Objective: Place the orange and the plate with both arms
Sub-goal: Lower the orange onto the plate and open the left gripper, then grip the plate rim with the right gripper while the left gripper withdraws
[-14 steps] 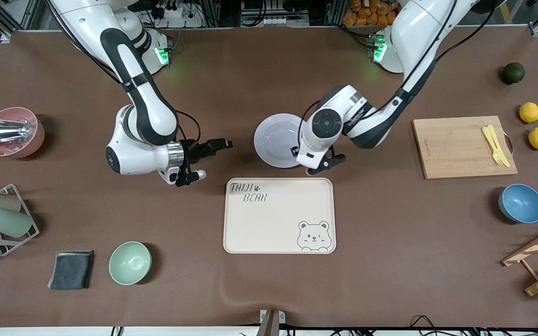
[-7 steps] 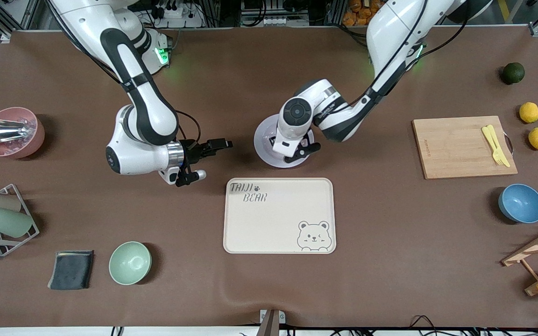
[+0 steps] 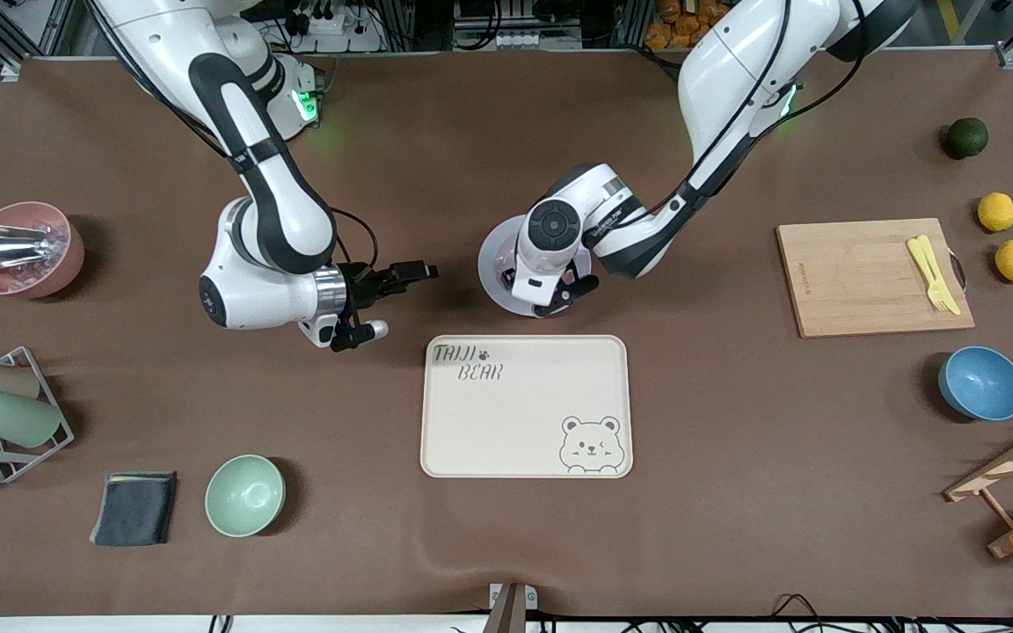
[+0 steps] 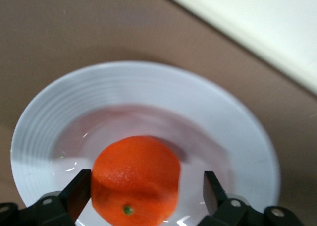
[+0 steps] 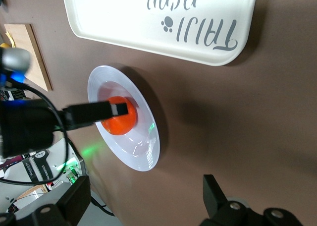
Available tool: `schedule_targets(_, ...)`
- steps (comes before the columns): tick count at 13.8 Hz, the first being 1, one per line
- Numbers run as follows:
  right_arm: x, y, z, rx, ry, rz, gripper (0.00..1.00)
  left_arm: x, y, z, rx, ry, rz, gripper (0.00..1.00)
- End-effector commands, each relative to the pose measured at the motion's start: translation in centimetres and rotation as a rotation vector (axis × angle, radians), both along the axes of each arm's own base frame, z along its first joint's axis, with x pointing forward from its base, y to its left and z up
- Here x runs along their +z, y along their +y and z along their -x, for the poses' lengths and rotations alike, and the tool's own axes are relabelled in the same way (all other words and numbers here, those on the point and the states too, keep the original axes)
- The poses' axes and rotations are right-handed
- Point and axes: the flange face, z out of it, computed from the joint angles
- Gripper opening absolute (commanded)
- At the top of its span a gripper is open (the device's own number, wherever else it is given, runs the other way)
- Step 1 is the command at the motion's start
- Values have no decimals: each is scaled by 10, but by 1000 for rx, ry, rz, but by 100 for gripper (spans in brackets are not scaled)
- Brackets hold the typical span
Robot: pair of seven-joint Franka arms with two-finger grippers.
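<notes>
The orange [image 4: 134,179] is seen in the well of the plate [image 4: 233,137], resting on it. In the left wrist view the left gripper [image 4: 146,194] is placed over the plate, w/ the orange between its fingers [image 4: 79,191]. The jaws are spread wide; a clear gap is seen on one side of the fruit, and the other finger is just beside or touching it, so no squeeze on the orange is shown.

In the front view the plate [image 3: 491,255] is partly covered by the left arm's wrist, and the left gripper [image 3: 559,294] is above the plate's edge at approx. 5 o'clock. The orange itself is hidden there. The plate lies on the brown table [image 3: 735,492], just at 12 o'clock of the cream tray [image 3: 524,413], near but apart from it.

In the right wrist view the orange [image 5: 119,119] is seen on the plate [image 5: 141,146] w/ one black finger [image 5: 89,114] of the left gripper across it.

The right gripper [image 3: 379,299] is held above bare table toward the right arm's end, at approx. 9 o'clock of the plate and well apart from it. Its jaws are fully open and nothing is held between them. The right arm is waiting.

A wooden board [image 3: 867,277] w/ yellow cutlery [image 3: 933,272] is seen at approx. 3 o'clock of the plate, toward the left arm's end.
</notes>
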Motion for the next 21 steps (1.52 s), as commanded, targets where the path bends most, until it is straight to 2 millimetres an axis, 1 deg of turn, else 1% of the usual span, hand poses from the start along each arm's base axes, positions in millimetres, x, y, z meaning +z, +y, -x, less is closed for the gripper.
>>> schedule_targets(1, 6, -3, 7, 0, -1, -22, 100, 73, 19, -26, 68, -98, -4, 100)
schedule_targets(2, 3, 1, 10, 3, 5, -22, 100, 113, 38, -45, 104, -160, 12, 100)
schedule_targets(3, 1, 5, 13, -6, 15, -34, 100, 146, 57, -61, 135, -214, 25, 100)
schedule_targets(4, -4, 15, 21, -3, 27, -42, 100, 179, 72, -68, 119, -267, 32, 100)
schedule_targets(5, -10, 28, 29, 5, 34, -47, 100, 208, 89, -73, 36, -302, 21, 100)
schedule_targets(6, -20, 31, 33, 3, 37, -33, 100, 235, 110, -79, -37, -339, 17, 100)
schedule_targets(7, -30, 37, 38, 12, 24, -19, 100, 262, 137, -89, -60, -382, 15, 100)
schedule_targets(8, -40, 42, 45, 24, 19, -12, 100, 282, 164, -97, -55, -405, -3, 100)
schedule_targets(9, -48, 46, 51, 6, 29, -33, 100, 296, 190, -103, -48, -400, -32, 100)
schedule_targets(10, -55, 51, 59, -12, 34, -73, 100, 317, 213, -108, -60, -395, -58, 100)
schedule_targets(12, -81, 60, 75, -32, 28, -141, 100, 346, 250, -118, -128, -367, -84, 100)
schedule_targets(13, -93, 61, 79, -40, 18, -161, 100, 357, 267, -123, -162, -348, -92, 100)
schedule_targets(14, -103, 63, 84, -44, 18, -175, 100, 364, 275, -124, -209, -339, -97, 100)
schedule_targets(15, -110, 67, 88, -46, 15, -192, 100, 368, 286, -124, -280, -326, -101, 100)
schedule_targets(16, -114, 74, 94, -48, 13, -207, 100, 381, 303, -124, -337, -336, -106, 100)
schedule_targets(18, -115, 89, 103, -66, -5, -196, 100, 393, 322, -117, -416, -307, -121, 100)
schedule_targets(19, -115, 102, 111, -87, -11, -198, 100, 400, 327, -113, -425, -304, -128, 100)
schedule_targets(20, -114, 120, 124, -114, -9, -207, 100, 405, 334, -113, -426, -303, -130, 100)
schedule_targets(21, -117, 133, 133, -136, -12, -205, 100, 414, 342, -114, -427, -298, -128, 100)
